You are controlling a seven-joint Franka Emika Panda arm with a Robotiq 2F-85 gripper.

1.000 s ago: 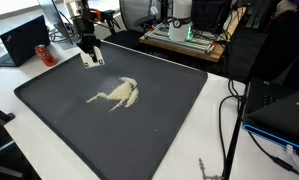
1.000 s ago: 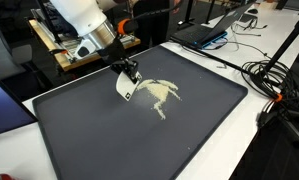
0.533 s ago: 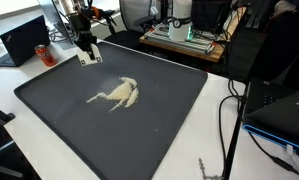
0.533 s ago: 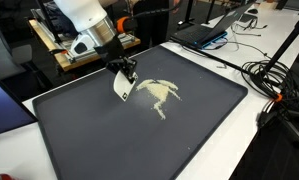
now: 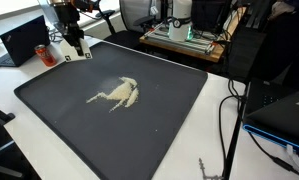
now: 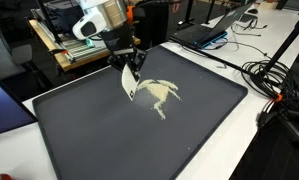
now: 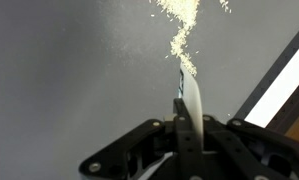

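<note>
Above the dark mat [image 6: 109, 140], beside the scattered pale grains [image 6: 159, 95], the gripper [image 6: 132, 68] is clenched on a thin white card [image 6: 129, 86], which hangs below the fingers with its free edge pointing down and slightly tilted. The grains lie near the mat's middle in both exterior views, as a loose heap with thin trails. In the wrist view the card [image 7: 190, 100] shows edge-on, its tip directed at the nearest trail of grains [image 7: 179, 30]. The card appears lifted off the mat, though contact cannot be ruled out.

Judged from this, the step in hand is positioning the card as a scraper at the heap's side. A stroke from here calls for lowering the edge flush to the mat behind the trail, and for keeping the card square so that grains do not slip past its corners.

The arm reaches in from the mat's edge, its wrist turned steeply downward. The mat rests on a white table [image 6: 244, 160].
</note>
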